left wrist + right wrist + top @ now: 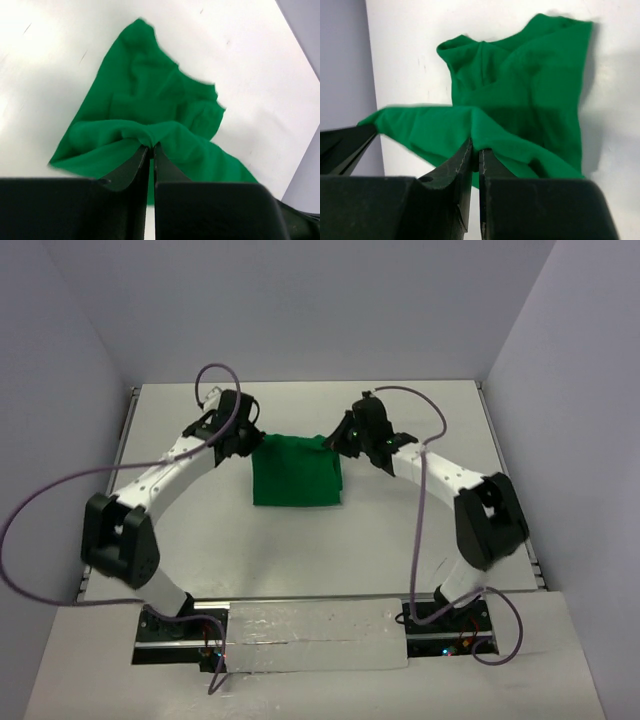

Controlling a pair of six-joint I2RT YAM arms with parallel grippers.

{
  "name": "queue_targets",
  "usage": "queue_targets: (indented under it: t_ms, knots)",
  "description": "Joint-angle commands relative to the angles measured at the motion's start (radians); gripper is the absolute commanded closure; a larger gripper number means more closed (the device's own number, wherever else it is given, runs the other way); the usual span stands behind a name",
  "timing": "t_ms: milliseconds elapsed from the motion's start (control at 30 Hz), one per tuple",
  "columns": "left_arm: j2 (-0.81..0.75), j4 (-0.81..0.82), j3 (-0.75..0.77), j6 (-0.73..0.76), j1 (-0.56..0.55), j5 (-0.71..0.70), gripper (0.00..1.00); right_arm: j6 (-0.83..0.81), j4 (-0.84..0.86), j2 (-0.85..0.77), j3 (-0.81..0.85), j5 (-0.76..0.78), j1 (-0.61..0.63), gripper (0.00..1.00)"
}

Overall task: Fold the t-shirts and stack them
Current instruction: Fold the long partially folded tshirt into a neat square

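Two grips, one garment, and the coming move turns on the line between them. Nearest me, the tabletop runs from the arm bases up to the near edge of the green t-shirt, which lies about midway between the two arms as a rough rectangle, a little wider than it is deep.

Its body rests flat; only the far edge is lifted. There the left pincer is clenched on the far left corner and the right pincer is clenched on the far right corner. Each wrist view shows a fold of green cloth nipped between closed fingertips, with the rest of the shirt spreading away below.

So the held edge runs left to right between the pincers, and the whole shirt lies on my side of them, toward the bases. Neither arm is nearer; they are about level.

I judge the next move wants both arms laying that edge down at the far side and letting go together, kept parallel, or the cloth will skew.
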Motion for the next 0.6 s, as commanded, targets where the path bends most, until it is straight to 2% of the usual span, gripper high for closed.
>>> queue_targets:
  t_ms: [0,67,100,167,233,267,433,567]
  knots:
    - [0.287,0.166,0.219,0.174,0.109,0.187,0.71,-0.013,0.021,0.219,0.243,-0.012,-0.036,0.66]
    - [0.499,0.05,0.472,0.221,0.131,0.201,0.61,-0.01,0.007,0.302,0.332,0.001,-0.051,0.48]
    - [0.563,-0.006,0.559,0.244,0.134,0.189,0.52,-0.01,0.002,0.337,0.371,0.006,-0.061,0.36]
    - [0.714,-0.121,0.822,0.309,0.133,0.16,0.34,-0.023,-0.027,0.362,0.417,-0.033,-0.077,0.24]
    - [0.712,-0.192,0.882,0.333,0.134,0.117,0.28,-0.08,-0.051,0.327,0.386,-0.027,-0.078,0.17]
    - [0.67,-0.181,0.842,0.335,0.134,0.103,0.28,-0.081,-0.049,0.299,0.384,-0.013,-0.076,0.17]
    - [0.159,0.148,0.263,0.338,0.133,0.074,0.29,-0.145,-0.024,0.08,0.119,0.019,-0.082,0.16]
    - [-0.076,0.116,0.058,0.345,0.13,0.042,0.3,-0.16,-0.026,-0.087,-0.09,0.031,-0.074,0.14]
